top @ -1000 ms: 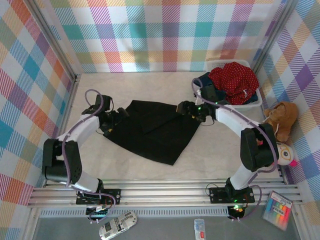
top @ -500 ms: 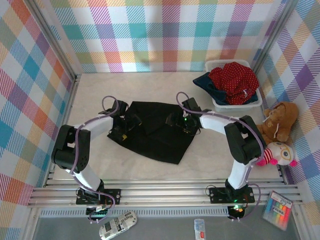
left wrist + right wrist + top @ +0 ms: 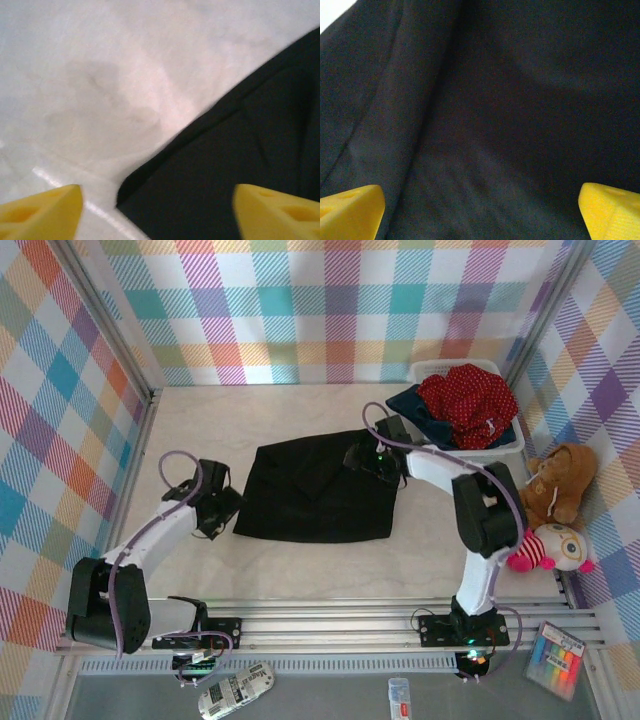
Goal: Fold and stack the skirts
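Although the black skirt [image 3: 320, 490] lies spread nearly flat, I judge no fold finished and nothing stacked, so most of the work remains. My left gripper [image 3: 222, 508] sits at that skirt's near left corner, jaws wide and the corner unpinched between them. My right gripper [image 3: 362, 458] hovers over its far right corner, jaws wide and empty. Just right of the skirt, the basket [image 3: 470, 453] holds the red skirt [image 3: 465, 400] atop denim [image 3: 408, 405].

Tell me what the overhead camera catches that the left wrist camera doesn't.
Overhead adds the white basket, the red dotted skirt heaped in it, and the teddy bear. The left wrist view adds a close look at its yellow fingertips framing a corner of the black skirt. Both show that skirt lying on the pale table.
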You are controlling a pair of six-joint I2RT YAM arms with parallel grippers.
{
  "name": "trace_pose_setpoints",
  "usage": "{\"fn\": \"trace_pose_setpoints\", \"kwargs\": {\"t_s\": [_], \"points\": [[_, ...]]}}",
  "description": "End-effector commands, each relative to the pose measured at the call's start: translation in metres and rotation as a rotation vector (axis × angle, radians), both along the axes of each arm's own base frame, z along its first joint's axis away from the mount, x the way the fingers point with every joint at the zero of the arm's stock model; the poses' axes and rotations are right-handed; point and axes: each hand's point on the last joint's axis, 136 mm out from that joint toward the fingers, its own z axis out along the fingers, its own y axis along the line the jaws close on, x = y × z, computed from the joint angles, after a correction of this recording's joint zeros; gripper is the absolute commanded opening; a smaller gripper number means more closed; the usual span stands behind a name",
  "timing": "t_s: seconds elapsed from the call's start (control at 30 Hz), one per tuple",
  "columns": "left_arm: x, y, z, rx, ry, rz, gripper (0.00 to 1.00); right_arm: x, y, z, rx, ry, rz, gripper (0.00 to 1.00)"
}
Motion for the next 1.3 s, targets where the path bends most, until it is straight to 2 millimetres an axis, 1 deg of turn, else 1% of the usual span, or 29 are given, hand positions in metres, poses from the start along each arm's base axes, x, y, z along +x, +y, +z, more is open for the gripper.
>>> {"fn": "trace_pose_setpoints", "kwargs": {"t_s": [0.0, 0.1, 0.17, 0.27, 0.4, 0.47, 0.57, 0.67, 0.7, 0.73, 0.8, 0.83, 0.97, 1.1, 1.23, 1.27], "points": [[-0.026, -0.006, -0.015, -0.065, 0.069, 0.009, 0.60, -0.022, -0.006, 0.023, 0.012, -0.081, 0.037, 0.99], [-0.033, -0.014, -0.027, -0.119, 0.074, 0.001, 0.49, -0.045, -0.017, 0.016, -0.043, -0.103, 0.112, 0.99], [-0.029, -0.020, -0.030, -0.149, 0.063, -0.010, 0.45, -0.061, -0.012, 0.015, -0.059, -0.134, 0.244, 0.99], [-0.020, -0.023, -0.032, -0.158, 0.048, -0.021, 0.44, -0.089, 0.000, 0.017, -0.128, -0.185, 0.506, 0.99], [-0.009, -0.025, -0.037, -0.147, 0.049, -0.040, 0.43, -0.117, 0.003, 0.017, -0.269, -0.309, 0.801, 0.99], [-0.003, -0.027, -0.040, -0.148, 0.046, -0.049, 0.39, -0.129, 0.005, 0.016, -0.298, -0.379, 0.911, 1.00], [-0.001, -0.028, -0.044, -0.139, 0.058, -0.051, 0.34, -0.142, 0.005, 0.013, -0.344, -0.432, 1.027, 0.99], [0.004, -0.029, -0.045, -0.136, 0.045, -0.055, 0.32, -0.157, 0.007, -0.001, -0.441, -0.486, 1.178, 0.98], [0.006, -0.030, -0.045, -0.135, 0.042, -0.058, 0.30, -0.160, 0.007, -0.005, -0.476, -0.507, 1.215, 0.97], [0.009, -0.031, -0.044, -0.132, 0.040, -0.063, 0.27, -0.164, 0.005, -0.011, -0.513, -0.526, 1.256, 0.94], [0.013, -0.032, -0.041, -0.123, 0.041, -0.076, 0.20, -0.169, 0.004, -0.018, -0.560, -0.560, 1.312, 0.80], [0.014, -0.032, -0.039, -0.116, 0.040, -0.080, 0.16, -0.172, 0.002, -0.020, -0.578, -0.576, 1.340, 0.75], [0.011, -0.030, -0.033, -0.080, 0.052, -0.082, 0.00, -0.178, -0.006, -0.028, -0.654, -0.611, 1.434, 0.67], [0.004, -0.027, -0.032, -0.064, 0.079, -0.073, 0.00, -0.177, -0.016, -0.039, -0.751, -0.637, 1.502, 0.55], [0.002, -0.026, -0.026, -0.059, 0.073, -0.068, 0.00, -0.173, -0.014, -0.040, -0.759, -0.645, 1.497, 0.47], [0.003, -0.025, -0.024, -0.056, 0.071, -0.066, 0.00, -0.170, -0.014, -0.042, -0.764, -0.636, 1.488, 0.43]]}}
